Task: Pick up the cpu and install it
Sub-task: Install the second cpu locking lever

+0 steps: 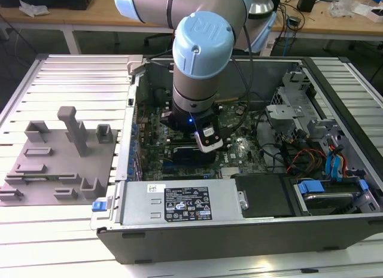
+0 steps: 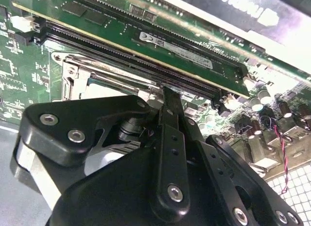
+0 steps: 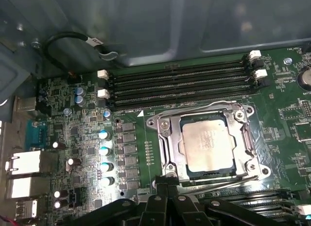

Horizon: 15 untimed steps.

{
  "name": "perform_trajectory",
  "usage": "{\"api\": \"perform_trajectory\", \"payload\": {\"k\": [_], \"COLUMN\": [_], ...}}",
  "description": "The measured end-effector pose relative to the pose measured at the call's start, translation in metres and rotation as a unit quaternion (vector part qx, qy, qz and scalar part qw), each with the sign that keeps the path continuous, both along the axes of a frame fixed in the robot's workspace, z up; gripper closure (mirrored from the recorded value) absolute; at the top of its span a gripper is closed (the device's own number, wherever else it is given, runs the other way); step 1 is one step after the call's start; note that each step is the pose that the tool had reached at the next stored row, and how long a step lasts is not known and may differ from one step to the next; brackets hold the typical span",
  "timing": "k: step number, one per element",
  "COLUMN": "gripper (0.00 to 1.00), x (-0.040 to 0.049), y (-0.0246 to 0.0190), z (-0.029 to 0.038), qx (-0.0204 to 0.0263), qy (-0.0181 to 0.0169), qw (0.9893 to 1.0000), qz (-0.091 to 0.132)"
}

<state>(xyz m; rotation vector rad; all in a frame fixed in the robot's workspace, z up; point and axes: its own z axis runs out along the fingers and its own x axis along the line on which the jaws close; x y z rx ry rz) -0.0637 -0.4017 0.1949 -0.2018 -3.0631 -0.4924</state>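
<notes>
arm: grey robot arm with pale blue joint caps (image 1: 202, 57) reaches straight down into the open dark computer case (image 1: 239, 224) in the exterior view, wrist low over the green motherboard (image 1: 239, 147).
gripper: black linkage gripper (image 2: 167, 97) in the second wrist view, fingers drawn close together, tips near the edge of the socket frame; nothing seen between them. Its black links also show in the first wrist view (image 3: 167, 187), just beside the frame's edge.
cpu: small flat square chip with pale silver metal top (image 3: 206, 143) lies seated flat inside the silver metal socket frame (image 3: 163, 138) in the first wrist view, thin dark rim around it. Not held, apart from the gripper tips.
socket frame: load plate looks closed, wire lever (image 3: 194, 108) runs along the side next to the memory slots.
memory slots: four long black slots (image 3: 180, 85) beside the socket in the first wrist view; a green memory stick (image 2: 184, 53) sits in a slot in the second wrist view.
tray: large grey plastic tray with upright blocks (image 1: 57, 158) on the slatted metal table (image 1: 66, 236), on the exterior view's left, well apart from the arm.
case contents: grey power supply box with a label (image 1: 179, 203) along the near wall, blue-tabbed drive bays (image 1: 335, 182) on the exterior view's right.
</notes>
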Motion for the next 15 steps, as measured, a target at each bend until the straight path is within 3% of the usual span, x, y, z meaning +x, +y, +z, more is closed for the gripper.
{"api": "perform_trajectory", "payload": {"k": [1,2,6,11,12,15], "gripper": [0.89,0.89,0.89,0.89,0.89,0.89], "x": [-0.0004,-0.0010,-0.0015,-0.0016,-0.0016,-0.0014], "y": [0.0008,0.0005,0.0004,0.0002,0.0002,0.0004], "z": [-0.0018,-0.0010,-0.0007,-0.0002,0.0020,0.0268], "qx": [0.0075,0.0099,0.0142,0.0144,0.0144,0.0139], "qy": [-0.0015,-0.0010,-0.0008,-0.0006,-0.0006,-0.0007], "qw": [1.0000,1.0000,0.9999,0.9999,0.9999,0.9999], "qz": [-0.001,-0.001,-0.003,-0.003,-0.003,-0.003]}}
